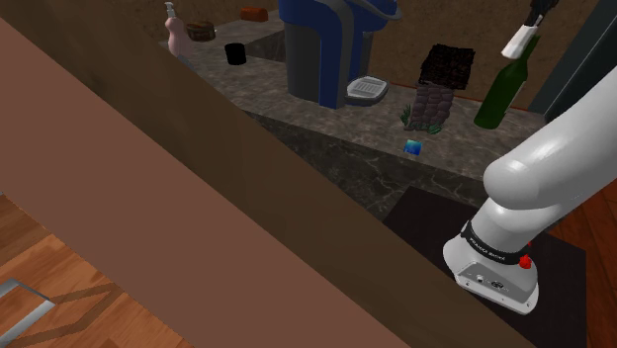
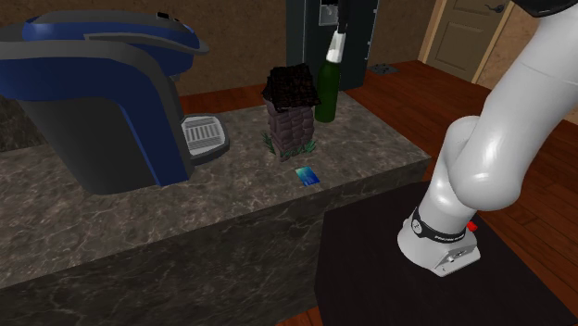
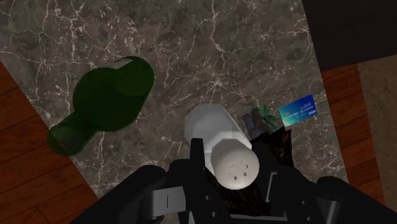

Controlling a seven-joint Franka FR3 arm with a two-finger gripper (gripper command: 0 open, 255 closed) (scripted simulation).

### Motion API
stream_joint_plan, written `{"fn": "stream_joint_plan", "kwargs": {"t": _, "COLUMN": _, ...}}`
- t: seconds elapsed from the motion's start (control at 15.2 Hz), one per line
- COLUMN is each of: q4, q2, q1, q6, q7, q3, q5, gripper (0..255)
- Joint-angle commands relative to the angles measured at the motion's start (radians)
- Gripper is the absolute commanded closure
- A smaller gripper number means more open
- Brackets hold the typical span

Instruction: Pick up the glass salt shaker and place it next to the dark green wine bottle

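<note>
Gripper (image 3: 232, 173) is pinching the salt shaker (image 3: 213, 130) near its perforated cap, one black finger pressed to each side, with the body hanging down below the fingers. The shaker is drawn plain white and opaque, so I cannot tell its fill level. It is off the surface: in the shoulder view it hangs just above the neck of the dark green wine bottle (image 1: 502, 94), and in the wrist view its base sits over bare marbled counter (image 3: 191, 51), between the bottle and a small stone house model (image 2: 292, 111), apart from both. I judge the pick done and the carry about finished. What is left is to lower it onto the counter beside the bottle and let go. The descent needs care, because the bottle's shoulder is close on one side and the house model on the other. The bottle stands upright near the counter's edge, and its glass is too dark to show any contents. Further out, a blue card (image 2: 308, 175) lies flat on the counter. A blue coffee machine (image 2: 102, 93) has nothing on its drip tray (image 2: 204, 137). A black cup (image 1: 234, 53) stands far off, its inside not readable.
</note>
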Motion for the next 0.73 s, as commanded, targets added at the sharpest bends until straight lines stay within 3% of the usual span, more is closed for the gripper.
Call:
{"fn": "stream_joint_plan", "kwargs": {"t": 0.0, "q4": -0.042, "q2": -0.015, "q1": 0.000, "q6": 0.030, "q7": 0.007, "q3": 0.005, "q5": -0.008, "gripper": 255}}
{"fn": "stream_joint_plan", "kwargs": {"t": 0.66, "q4": -0.212, "q2": -0.053, "q1": -0.005, "q6": 0.168, "q7": 0.019, "q3": 0.010, "q5": -0.029, "gripper": 255}}
